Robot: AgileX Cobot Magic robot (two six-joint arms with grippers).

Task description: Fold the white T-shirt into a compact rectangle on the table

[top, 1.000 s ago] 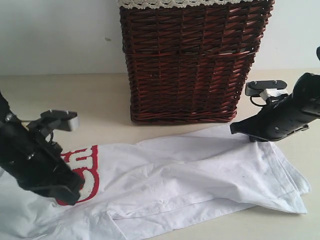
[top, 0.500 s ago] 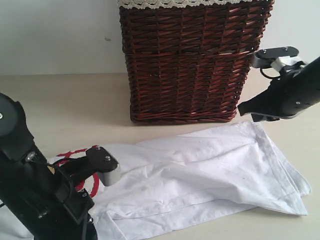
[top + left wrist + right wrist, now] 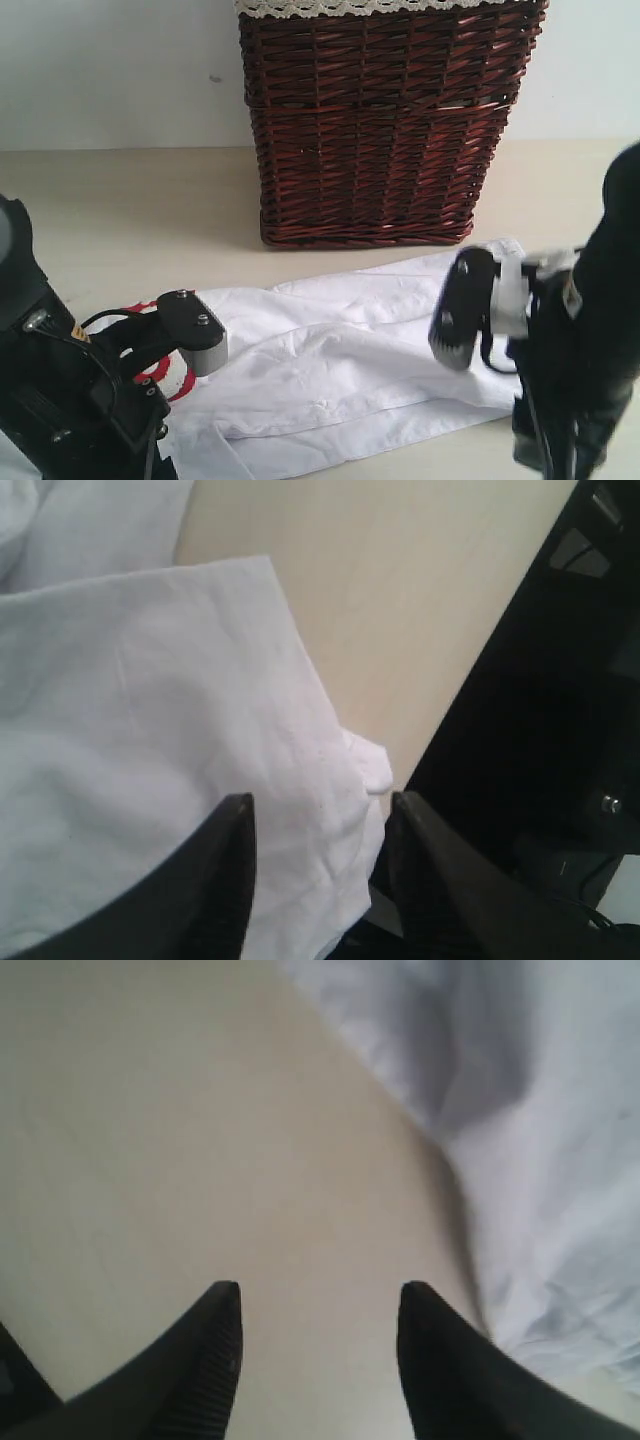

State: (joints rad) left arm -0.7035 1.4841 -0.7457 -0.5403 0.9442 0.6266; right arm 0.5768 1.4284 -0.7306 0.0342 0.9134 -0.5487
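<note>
The white T-shirt point(image 3: 340, 350) lies crumpled across the front of the table point(image 3: 130, 200), with a bit of its red lettering point(image 3: 160, 372) showing beside my left arm point(image 3: 60, 400). In the left wrist view my left gripper point(image 3: 320, 802) is open, its fingers apart over a folded corner of the white T-shirt point(image 3: 170, 710) near the table's edge, gripping nothing. My right arm point(image 3: 570, 370) stands blurred at the front right and hides the shirt's right end. My right gripper point(image 3: 320, 1290) is open over the bare table point(image 3: 200, 1140), with the white T-shirt point(image 3: 560, 1160) just beside it.
A tall dark wicker basket point(image 3: 385, 120) with cream lace trim stands at the back centre, just behind the shirt. A pale wall point(image 3: 110, 70) closes off the back. Black robot hardware shows in the left wrist view.
Both grippers have gone from shut to open. The right arm swung from the back right down to the front right. The left arm shifted at the lower left, and it now covers more of the lettering.
</note>
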